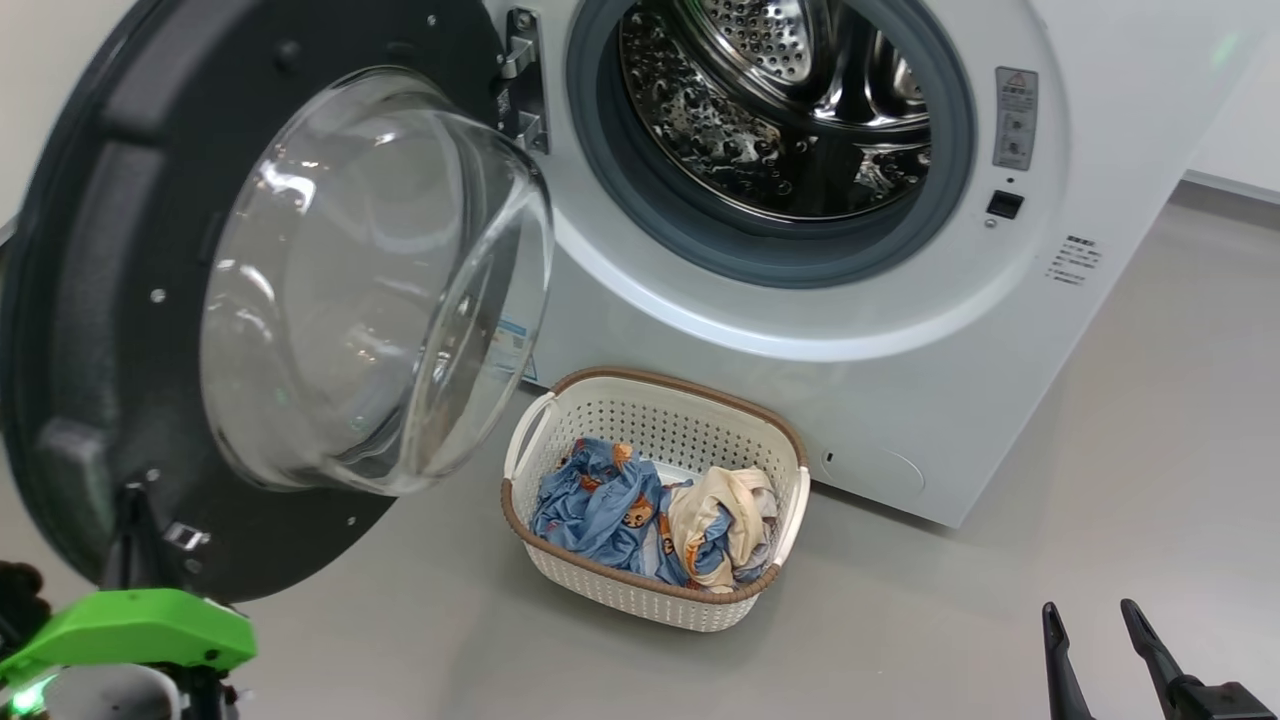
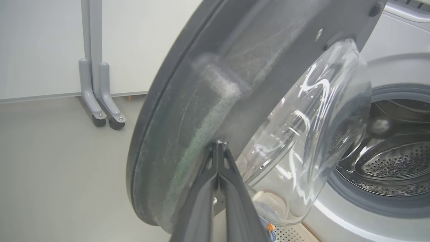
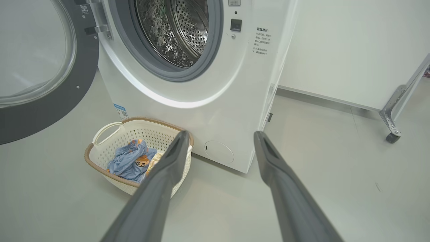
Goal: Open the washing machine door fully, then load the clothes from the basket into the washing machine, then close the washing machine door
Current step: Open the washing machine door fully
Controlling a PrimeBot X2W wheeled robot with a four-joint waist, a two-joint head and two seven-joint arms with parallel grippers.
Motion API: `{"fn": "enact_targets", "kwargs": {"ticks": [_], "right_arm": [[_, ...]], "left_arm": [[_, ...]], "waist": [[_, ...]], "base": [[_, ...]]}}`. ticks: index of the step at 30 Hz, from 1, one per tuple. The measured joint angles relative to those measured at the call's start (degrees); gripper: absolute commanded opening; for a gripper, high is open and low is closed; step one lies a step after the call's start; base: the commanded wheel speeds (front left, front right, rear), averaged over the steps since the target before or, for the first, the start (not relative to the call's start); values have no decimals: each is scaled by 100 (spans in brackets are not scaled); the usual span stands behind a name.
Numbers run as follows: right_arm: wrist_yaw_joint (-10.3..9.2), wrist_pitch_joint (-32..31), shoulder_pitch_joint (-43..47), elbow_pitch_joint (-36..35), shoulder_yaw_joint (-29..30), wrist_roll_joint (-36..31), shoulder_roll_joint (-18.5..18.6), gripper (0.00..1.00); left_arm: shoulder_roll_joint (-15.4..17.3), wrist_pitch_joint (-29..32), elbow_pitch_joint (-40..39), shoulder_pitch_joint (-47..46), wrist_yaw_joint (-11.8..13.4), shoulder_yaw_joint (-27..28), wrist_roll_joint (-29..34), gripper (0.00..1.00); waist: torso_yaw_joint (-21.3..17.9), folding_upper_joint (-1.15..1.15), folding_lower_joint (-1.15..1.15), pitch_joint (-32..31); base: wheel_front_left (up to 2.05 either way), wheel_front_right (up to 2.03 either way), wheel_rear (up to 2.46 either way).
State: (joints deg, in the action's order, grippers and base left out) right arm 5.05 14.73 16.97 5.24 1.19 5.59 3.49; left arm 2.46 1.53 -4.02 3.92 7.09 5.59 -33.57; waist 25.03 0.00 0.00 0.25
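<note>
The washing machine door (image 1: 100,300) stands swung out to the left, its clear glass bowl (image 1: 370,290) bulging toward me. My left gripper (image 2: 218,144) is shut, fingers pressed together, tips against the door's dark inner face (image 2: 188,101) near its lower edge. The white washing machine (image 1: 900,400) shows its steel drum (image 1: 780,100) with nothing in it. On the floor in front sits the basket (image 1: 650,410), holding the light blue printed clothes (image 1: 600,500) and a cream piece (image 1: 725,510). My right gripper (image 1: 1095,620) is open at the lower right, hanging above the floor to the right of the basket (image 3: 107,141).
A grey floor (image 1: 1100,450) spreads to the right of the machine. A grey wheeled frame (image 2: 100,111) stands by the wall behind the door. Another caster leg (image 3: 391,131) stands to the machine's right by the white wall.
</note>
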Motion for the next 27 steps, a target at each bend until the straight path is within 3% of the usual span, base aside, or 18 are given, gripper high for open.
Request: {"fn": "enact_targets", "kwargs": {"ticks": [16,27], "right_arm": [[44,0,-2,13,35,-68,22,100],[46,0,-4,13,132,-69,22,100]], "left_arm": [[392,-571,1257,-523,51,1161,2,0],[637,-724,2039,-1009,46,1272,30,0]], "waist": [[-731,0,0,47],[-985,0,0,88]], "base": [[0,0,0],[0,0,0]]}}
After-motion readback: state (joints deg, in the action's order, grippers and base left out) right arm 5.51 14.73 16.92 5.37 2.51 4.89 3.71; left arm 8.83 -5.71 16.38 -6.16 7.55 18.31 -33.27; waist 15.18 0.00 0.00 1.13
